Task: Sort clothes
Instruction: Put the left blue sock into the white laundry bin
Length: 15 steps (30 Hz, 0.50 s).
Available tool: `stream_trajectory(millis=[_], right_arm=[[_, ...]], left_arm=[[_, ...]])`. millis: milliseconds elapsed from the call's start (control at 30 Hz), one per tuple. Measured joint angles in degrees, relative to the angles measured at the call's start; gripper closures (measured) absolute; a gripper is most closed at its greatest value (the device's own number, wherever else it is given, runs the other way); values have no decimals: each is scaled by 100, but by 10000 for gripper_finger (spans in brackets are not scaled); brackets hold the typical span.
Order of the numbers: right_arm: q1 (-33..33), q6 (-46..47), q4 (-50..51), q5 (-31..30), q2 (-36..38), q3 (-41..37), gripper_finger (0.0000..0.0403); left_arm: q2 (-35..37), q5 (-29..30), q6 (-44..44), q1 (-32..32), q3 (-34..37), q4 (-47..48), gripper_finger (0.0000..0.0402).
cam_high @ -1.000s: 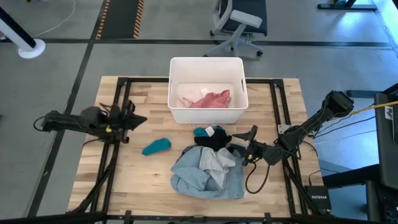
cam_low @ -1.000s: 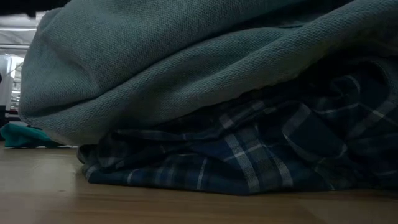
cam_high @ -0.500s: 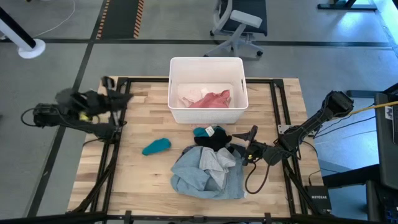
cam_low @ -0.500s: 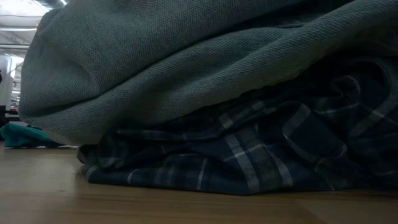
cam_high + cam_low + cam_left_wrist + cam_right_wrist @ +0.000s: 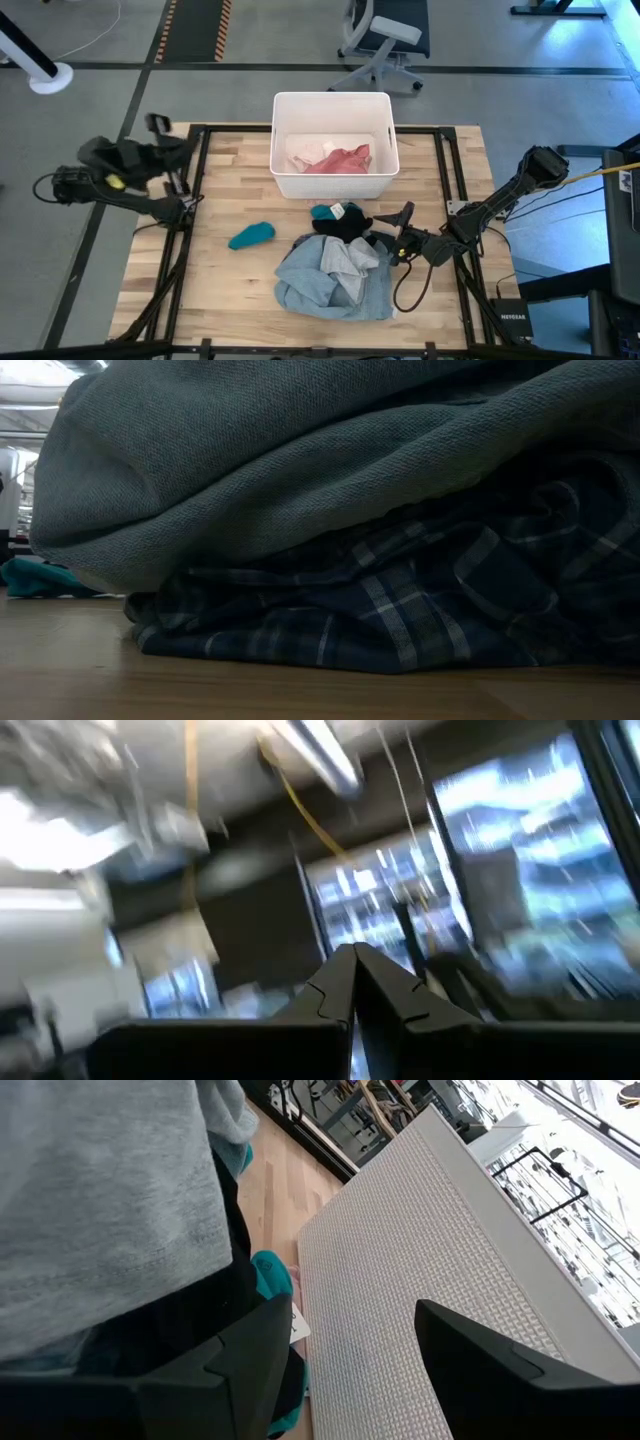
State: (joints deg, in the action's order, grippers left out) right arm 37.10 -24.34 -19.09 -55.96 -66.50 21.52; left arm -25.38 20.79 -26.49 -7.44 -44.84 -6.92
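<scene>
- The pile sits on the surface [image 5: 230, 190] in front of the bin [image 5: 281, 108]: a grey-blue shirt [image 5: 335, 270] on top, a plaid shirt [image 5: 400, 610] under it, black pieces [image 5: 345, 225] at the bin-side edge.
- A teal piece [image 5: 251, 235] lies apart from the pile, toward the left arm. Pink [image 5: 340, 160] and white cloth lies inside the bin.
- The right gripper [image 5: 403, 222] is low at the pile's right edge, beside the black pieces. Its fingers [image 5: 240, 1360] stand part open and hold nothing; grey and black cloth lies against one finger, the bin wall close past the other.
- The left gripper [image 5: 160, 127] is raised over the surface's left edge, well apart from the clothes. Its fingers [image 5: 340, 985] are pressed together and empty, pointing out at the room.
- Risk: closing here could pinch the grey shirt's hem along with a black piece, since the layers overlap; a lift would then drag several garments at once.
- Risk: the bin is close, so a forward push could nudge it or jam a finger against its wall.
- Risk: a shallow bite on loose fabric may slip out on the way to the bin.
- Risk: the big shirt may trail and sweep small pieces off the surface.
</scene>
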Motion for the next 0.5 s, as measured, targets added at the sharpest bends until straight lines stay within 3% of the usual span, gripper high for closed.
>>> stream_trajectory(millis=[133, 367, 500], right_arm=[[0, 0, -7, 0, 0, 2, 171], [0, 2, -15, -4, 0, 2, 171], [0, 32, -28, -2, -1, 2, 171]], left_arm=[[-263, 276, 916, 0, 6, 969, 400], [-1179, 415, 1763, 0, -9, 2268, 400], [-1884, 393, 2931, -2, -202, 3490, 400]])
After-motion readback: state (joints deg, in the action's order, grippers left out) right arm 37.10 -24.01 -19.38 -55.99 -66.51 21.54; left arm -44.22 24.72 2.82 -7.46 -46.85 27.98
